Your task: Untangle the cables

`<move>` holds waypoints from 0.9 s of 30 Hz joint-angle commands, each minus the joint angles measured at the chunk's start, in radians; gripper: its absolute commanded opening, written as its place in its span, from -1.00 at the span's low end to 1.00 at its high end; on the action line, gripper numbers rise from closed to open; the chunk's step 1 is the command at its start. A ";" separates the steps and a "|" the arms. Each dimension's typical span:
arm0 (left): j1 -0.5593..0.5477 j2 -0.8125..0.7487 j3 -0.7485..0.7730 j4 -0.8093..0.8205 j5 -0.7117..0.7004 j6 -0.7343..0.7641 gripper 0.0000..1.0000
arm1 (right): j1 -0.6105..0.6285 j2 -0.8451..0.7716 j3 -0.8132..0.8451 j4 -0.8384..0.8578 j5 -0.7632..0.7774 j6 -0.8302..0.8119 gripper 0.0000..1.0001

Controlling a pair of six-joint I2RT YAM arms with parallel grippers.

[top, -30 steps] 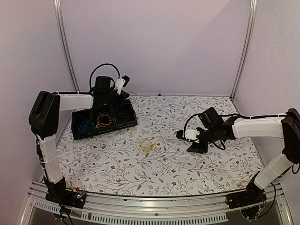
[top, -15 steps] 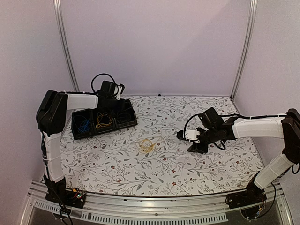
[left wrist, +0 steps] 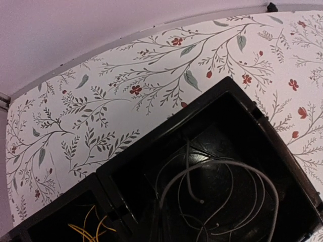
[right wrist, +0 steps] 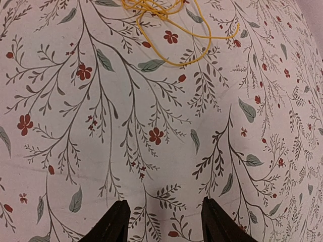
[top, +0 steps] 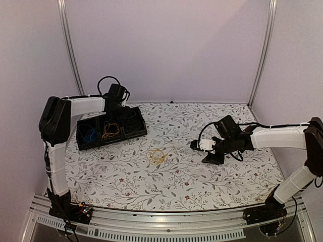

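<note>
Right wrist view: right gripper (right wrist: pixel 164 212) hangs spread and empty above the surface (right wrist: pixel 101 151), near the yellow cable (right wrist: pixel 151 7) — whether the left gripper (top: pixel 120 100) is clenched cannot be told.

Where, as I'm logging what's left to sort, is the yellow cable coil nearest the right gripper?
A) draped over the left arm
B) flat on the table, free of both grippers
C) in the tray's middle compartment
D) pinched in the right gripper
B: the yellow cable coil lies on the floral table, apart from the black tray, while the right gripper is open and holds nothing.
</note>
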State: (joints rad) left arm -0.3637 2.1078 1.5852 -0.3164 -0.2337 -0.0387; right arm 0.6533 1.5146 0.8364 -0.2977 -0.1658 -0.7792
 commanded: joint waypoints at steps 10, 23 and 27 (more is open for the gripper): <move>-0.057 0.173 0.181 -0.087 -0.046 0.155 -1.00 | -0.003 -0.022 -0.008 -0.003 0.009 -0.003 0.05; -0.066 0.077 0.214 -0.158 -0.039 0.128 -0.34 | -0.004 -0.003 -0.003 -0.008 0.005 -0.003 0.05; -0.060 0.013 0.208 -0.196 0.018 0.112 -0.16 | -0.004 -0.004 -0.002 -0.007 0.008 -0.001 0.05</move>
State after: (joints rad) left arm -0.4255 2.2345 1.7737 -0.4740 -0.2695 0.0917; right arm 0.6533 1.5146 0.8364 -0.2985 -0.1658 -0.7795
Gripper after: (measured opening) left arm 0.405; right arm 0.527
